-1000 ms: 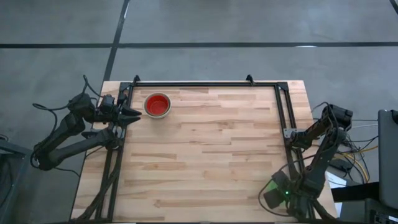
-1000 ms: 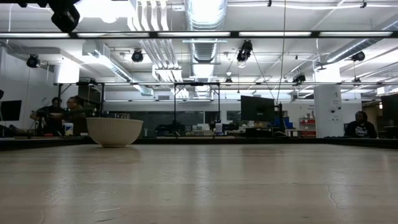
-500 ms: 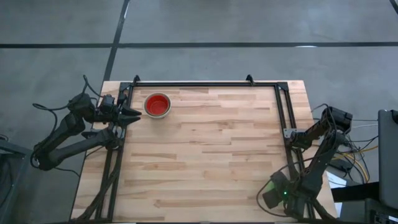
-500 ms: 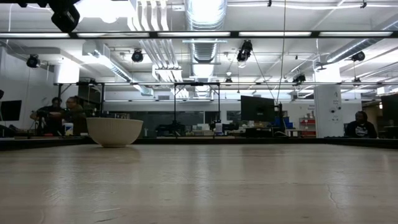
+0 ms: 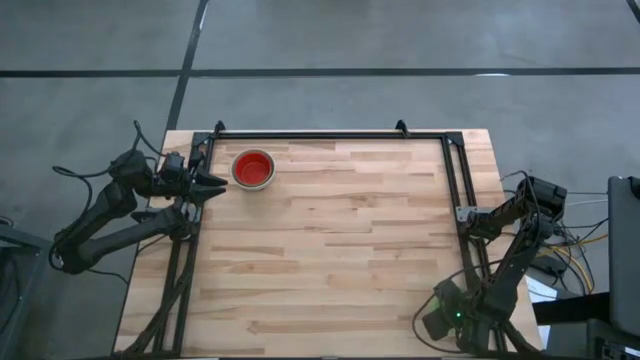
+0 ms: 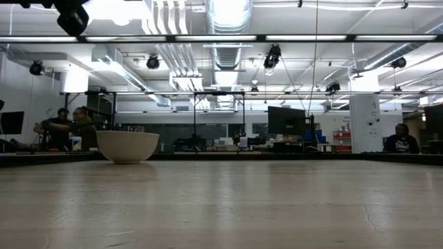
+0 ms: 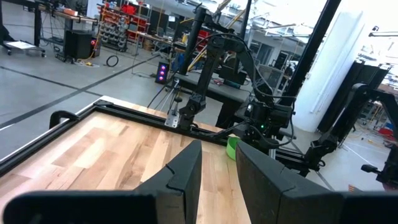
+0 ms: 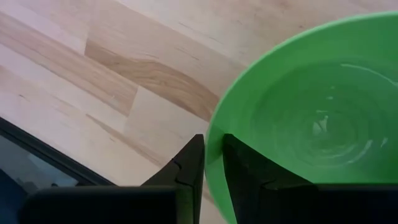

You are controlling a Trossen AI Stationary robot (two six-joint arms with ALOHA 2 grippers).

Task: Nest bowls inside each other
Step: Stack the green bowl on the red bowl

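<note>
Green bowl (image 8: pixel 311 118): rim between right gripper's fingers, not yet pinched.
Next: pinch rim, carry level to red bowl (image 5: pixel 252 169).
Left gripper (image 7: pixel 217 168): narrowly parted, empty.

My two arms are dark, almost black, built of slim links with bulkier rounded joints. My left arm (image 5: pixel 110 215) has loose black cable looping off its outer side. My right arm (image 5: pixel 500 265) carries a small green light near its gripper and a bundle of thin cables, some yellowish. My fingers (image 7: pixel 186 177) are matte black, flat-sided and wedge-shaped, tapering toward the tips, with stepped inner faces.
</note>
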